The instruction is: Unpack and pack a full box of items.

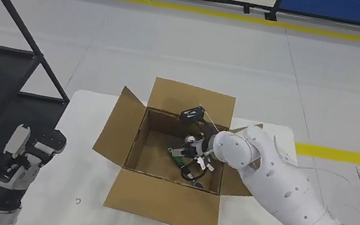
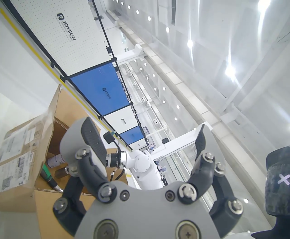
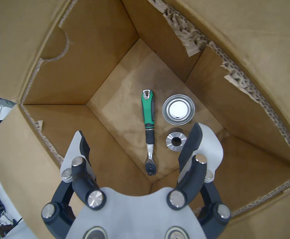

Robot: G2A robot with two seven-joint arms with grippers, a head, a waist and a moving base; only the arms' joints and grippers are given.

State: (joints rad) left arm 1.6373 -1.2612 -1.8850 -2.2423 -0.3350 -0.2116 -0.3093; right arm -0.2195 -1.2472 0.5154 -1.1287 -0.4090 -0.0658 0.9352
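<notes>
Well below the wide-open right tool (image 3: 138, 130), ratchet (image 3: 148, 123) flat on the box (image 3: 79, 74) floor.

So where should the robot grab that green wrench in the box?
Probably the green handle of the wrench, coming from straight above with the open right hand. It lies flat on the floor of the box, long and thin, so close across its narrow width. The can stands near one side, so aim carefully.

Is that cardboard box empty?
Not empty: a green-handled ratchet, a round can and a metal socket sit on the box floor.
</notes>
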